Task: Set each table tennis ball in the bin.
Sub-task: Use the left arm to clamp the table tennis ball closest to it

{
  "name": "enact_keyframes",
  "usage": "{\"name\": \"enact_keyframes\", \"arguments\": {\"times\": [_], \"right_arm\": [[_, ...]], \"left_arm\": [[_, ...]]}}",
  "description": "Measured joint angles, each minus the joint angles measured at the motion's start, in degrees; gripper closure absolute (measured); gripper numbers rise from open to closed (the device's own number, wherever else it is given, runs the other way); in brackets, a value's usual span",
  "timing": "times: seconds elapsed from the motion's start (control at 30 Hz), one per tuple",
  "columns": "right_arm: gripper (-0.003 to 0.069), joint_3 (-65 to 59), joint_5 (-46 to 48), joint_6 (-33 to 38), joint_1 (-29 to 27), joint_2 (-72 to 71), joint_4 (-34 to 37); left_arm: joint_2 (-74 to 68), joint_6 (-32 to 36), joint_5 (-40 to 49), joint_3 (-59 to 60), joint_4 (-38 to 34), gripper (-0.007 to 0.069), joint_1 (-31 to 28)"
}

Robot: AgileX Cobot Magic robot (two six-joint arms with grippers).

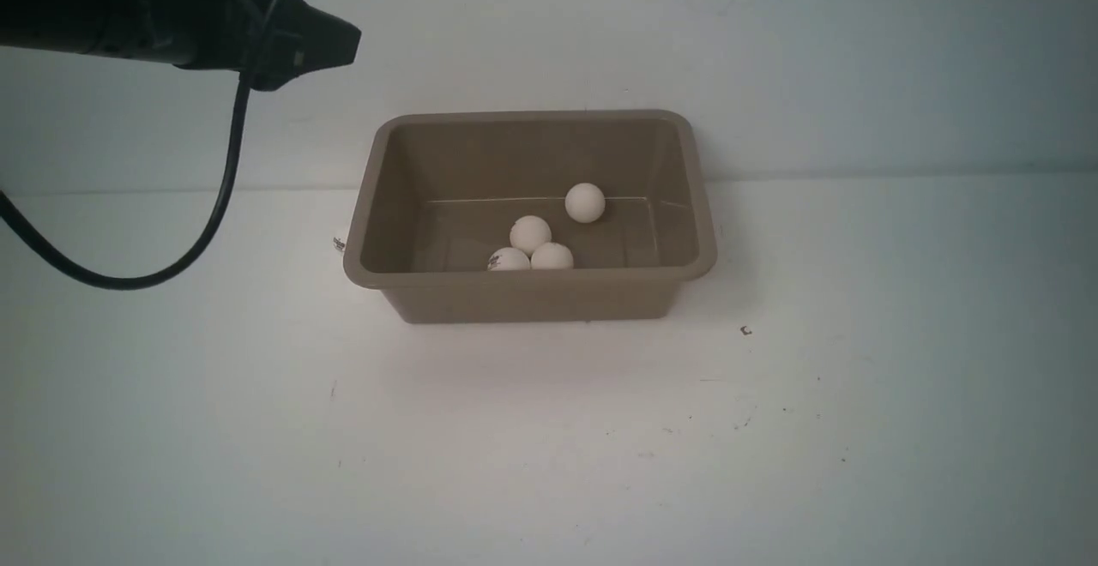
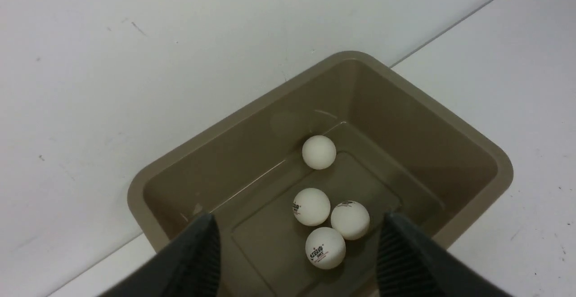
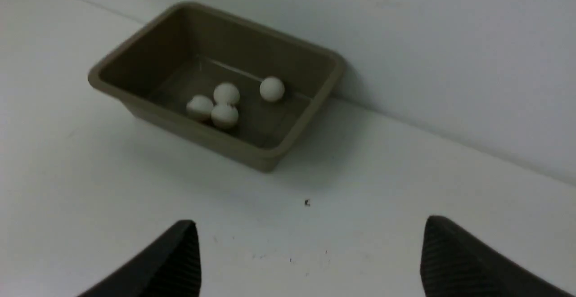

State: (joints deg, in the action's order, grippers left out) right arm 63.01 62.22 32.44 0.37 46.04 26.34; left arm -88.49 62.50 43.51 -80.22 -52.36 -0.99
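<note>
Inside the bin [image 1: 532,296] I see four balls [image 1: 530,234]. Left hand [image 2: 299,219] above the bin, jaws parted, holding nothing; right hand [image 3: 310,223] well away from the bin, jaws spread wide, holding nothing.

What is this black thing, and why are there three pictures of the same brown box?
It is a robot with two arms. One picture looks forward from between them; the black thing is its left arm. The other two come from cameras on the wrists, showing the dark tips of the left gripper and right gripper. On the white table stands a grey-brown rectangular plastic bin with four small white table tennis balls inside. Both grippers are open, holding nothing.
</note>
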Motion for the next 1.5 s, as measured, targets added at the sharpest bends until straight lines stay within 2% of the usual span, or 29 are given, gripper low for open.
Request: {"name": "enact_keyframes", "arguments": {"times": [0.2, 0.43, 0.63, 0.87, 1.5], "right_arm": [[0.0064, -16.6, -8.1, 4.4, 5.7, -6.9, 0.6], [0.0067, -29.2, -19.3, 8.7, 6.1, -16.6, 1.4], [0.0067, -39.1, -26.4, 12.1, 6.1, -25.6, 5.4], [0.0068, -43.0, -33.1, 12.5, 6.1, -28.8, 8.9], [0.0068, -43.4, -33.3, 12.4, 6.1, -28.8, 10.5]], "left_arm": [[0.0, 0.3, 0.7, 0.0, -0.9, 0.0198, 0.0], [0.0, 1.0, 1.6, 0.0, -2.5, 0.0198, 0.0], [0.0, 1.4, 2.8, 0.0, -3.2, 0.0198, 0.0], [0.0, 1.7, 3.1, 0.0, -4.2, 0.0198, 0.0], [0.0, 1.9, 4.1, 0.0, -4.3, 0.0198, 0.0]]}}
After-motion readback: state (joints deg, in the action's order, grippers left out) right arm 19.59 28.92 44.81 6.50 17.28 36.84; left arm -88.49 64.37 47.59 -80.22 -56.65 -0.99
